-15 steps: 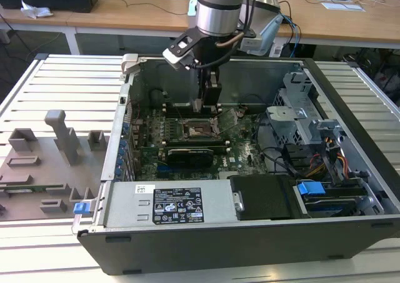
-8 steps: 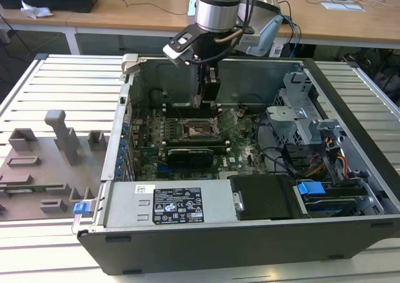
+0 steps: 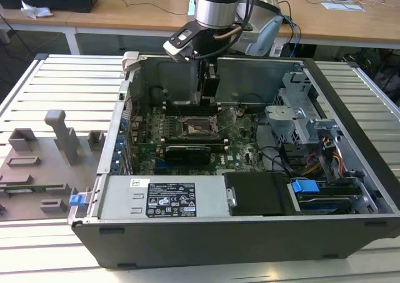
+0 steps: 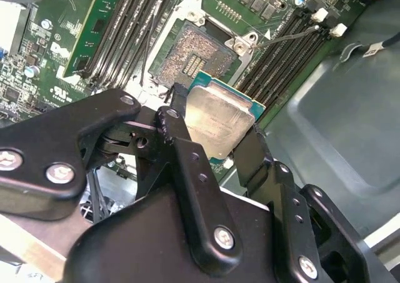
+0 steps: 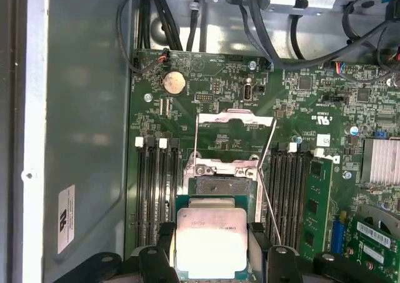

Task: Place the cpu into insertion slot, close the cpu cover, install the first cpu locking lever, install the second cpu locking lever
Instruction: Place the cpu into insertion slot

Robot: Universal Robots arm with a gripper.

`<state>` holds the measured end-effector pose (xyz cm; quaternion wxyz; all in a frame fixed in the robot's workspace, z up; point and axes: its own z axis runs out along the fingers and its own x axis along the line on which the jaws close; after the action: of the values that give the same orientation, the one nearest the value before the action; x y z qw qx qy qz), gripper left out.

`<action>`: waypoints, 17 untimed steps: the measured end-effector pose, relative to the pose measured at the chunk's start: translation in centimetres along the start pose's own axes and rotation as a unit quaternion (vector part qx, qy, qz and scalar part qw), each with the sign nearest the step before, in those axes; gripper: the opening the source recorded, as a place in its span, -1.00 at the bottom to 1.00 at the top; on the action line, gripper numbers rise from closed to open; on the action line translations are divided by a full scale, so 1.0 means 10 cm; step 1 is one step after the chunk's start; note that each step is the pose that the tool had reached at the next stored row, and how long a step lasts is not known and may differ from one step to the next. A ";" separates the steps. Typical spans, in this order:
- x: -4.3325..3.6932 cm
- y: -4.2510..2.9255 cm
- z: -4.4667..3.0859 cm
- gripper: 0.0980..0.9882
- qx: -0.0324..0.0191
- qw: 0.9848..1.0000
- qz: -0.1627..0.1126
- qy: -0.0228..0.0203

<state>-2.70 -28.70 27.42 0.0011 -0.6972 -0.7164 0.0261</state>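
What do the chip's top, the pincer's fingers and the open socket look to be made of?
The small flat square chip has a pale silver-grey top, seemingly bare metal: dull sheen, faint smears. The black pincer gripping it has fingers of matte plastic or coated metal, with bright screws; unclear which. The square dark socket shows a glinting grid, likely metal contacts in a black plastic rim.

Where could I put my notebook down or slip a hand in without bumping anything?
Free: the slatted table between the grey fixtures and the far desks, and the strip on the exterior view's right of the computer case. Crowded: inside the case, where the gripper holds the cpu by the insertion slot, and cables crowd the drive cage.
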 end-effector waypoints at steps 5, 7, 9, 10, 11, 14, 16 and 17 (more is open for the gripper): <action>-0.019 0.021 0.005 0.00 0.000 1.000 0.000 0.000; -0.070 0.019 0.005 0.00 0.000 1.000 0.000 0.000; -0.132 0.017 0.008 0.00 0.000 1.000 0.000 0.000; -0.171 0.016 0.011 0.00 0.000 1.000 0.000 0.000; -0.198 0.015 0.016 0.00 0.000 1.000 0.000 0.000; -0.226 0.017 0.084 0.00 0.000 1.000 0.000 0.000; -0.224 0.019 0.140 0.00 0.000 1.000 0.000 0.000; -0.223 0.015 0.162 0.00 0.000 1.000 0.000 0.000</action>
<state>-2.55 -30.98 25.87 0.0010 -0.6972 -0.7164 0.0263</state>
